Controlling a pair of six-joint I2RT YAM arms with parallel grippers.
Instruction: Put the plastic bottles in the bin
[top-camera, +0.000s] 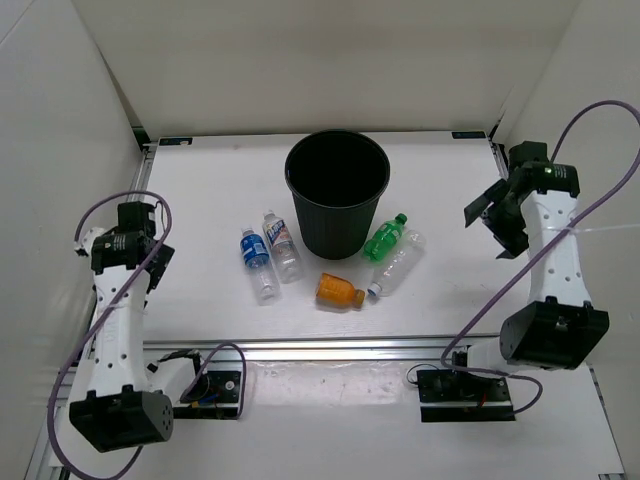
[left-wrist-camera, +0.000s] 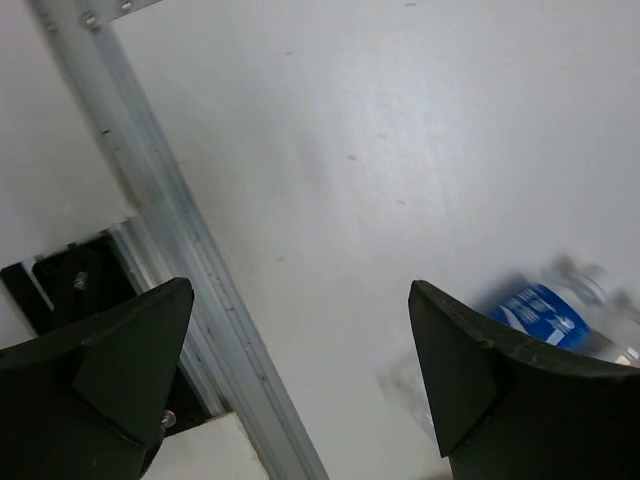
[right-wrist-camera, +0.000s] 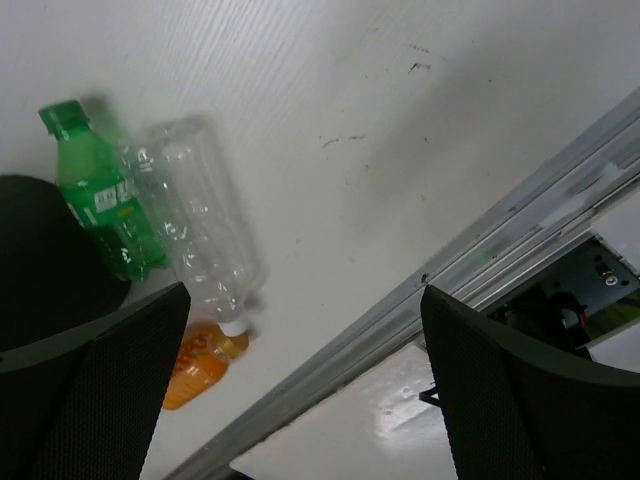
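All 5 plastic bottles lie on their sides on the white worktop (top-camera: 200, 190), none yet in the tall round black plastic bin (top-camera: 336, 228), which stands upright mid-table. Left of it, side by side, are the clear bottle with a blue label (top-camera: 256, 262) and the clear bottle with a white label (top-camera: 282, 245). The squat orange bottle (top-camera: 338, 291) lies in front, and the green bottle (top-camera: 385, 238) and the plain clear bottle (top-camera: 395, 266) are just beside each other at its right. The left hand (left-wrist-camera: 300, 320) hangs wide open and empty near the blue-labelled one. The right hand (right-wrist-camera: 305, 320), equally wide and empty, is well apart at the right edge. The bottles look thin-walled and light, so they will probably dent under a hard squeeze, slip, or roll when nudged. Taking each across the middle of its body, fingers crosswise to its length, seems safest.
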